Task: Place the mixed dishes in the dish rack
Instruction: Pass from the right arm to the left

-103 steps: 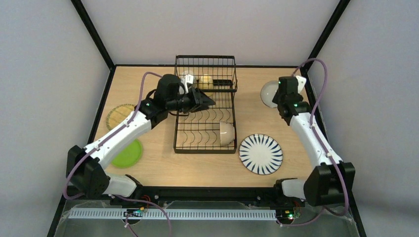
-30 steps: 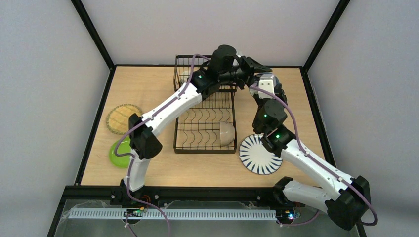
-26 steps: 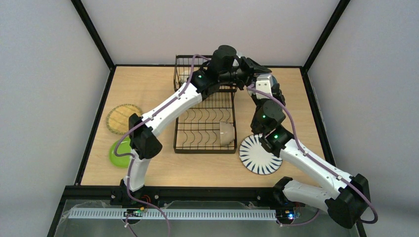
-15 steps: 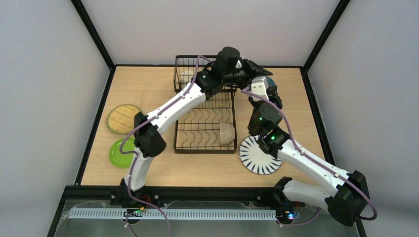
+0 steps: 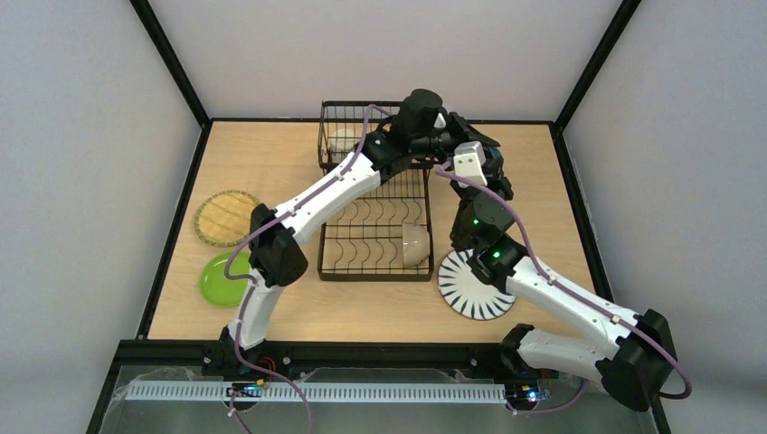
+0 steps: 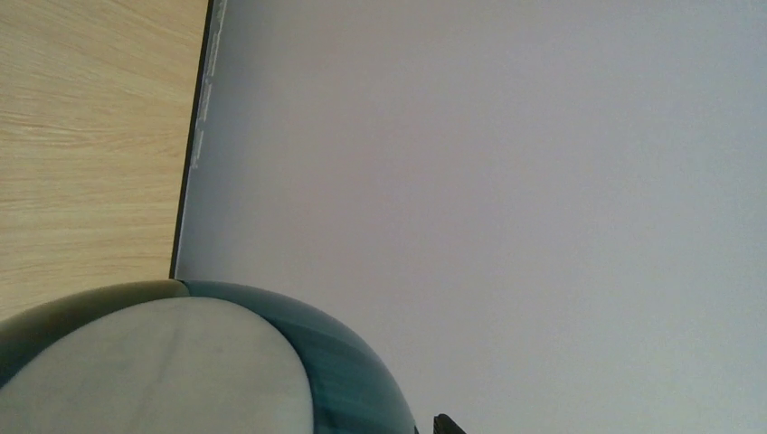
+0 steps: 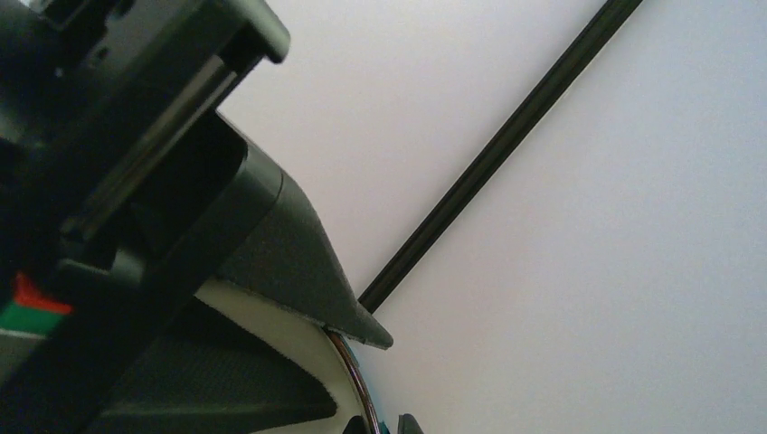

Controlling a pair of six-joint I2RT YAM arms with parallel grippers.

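Could drop the blue-white bowl (image 6: 181, 362), pinched by its rim in the clamped right gripper (image 7: 360, 375) above the table's (image 5: 271, 163) far edge beside the dish rack (image 5: 373, 275), if released ahead of a firm hold by the left gripper (image 5: 472, 137), width untellable.

The left arm (image 5: 317, 193) and the right arm (image 5: 565, 300) are sharing one build. Both are wearing smooth white shells over their long links, with bulky black housings (image 5: 274, 257) sitting at the joints. A thin purple cable (image 5: 226, 268) is looping loosely along each arm. Small green lights (image 5: 477, 221) are glowing on the black sections. A white angular camera box (image 5: 470, 161) is sitting at the right wrist. Up close, the left arm's fingers (image 7: 289, 262) are showing as matte black wedges with finely textured grey faces, and a red and green patch (image 7: 23, 303) is peeking out at the edge of the black body.
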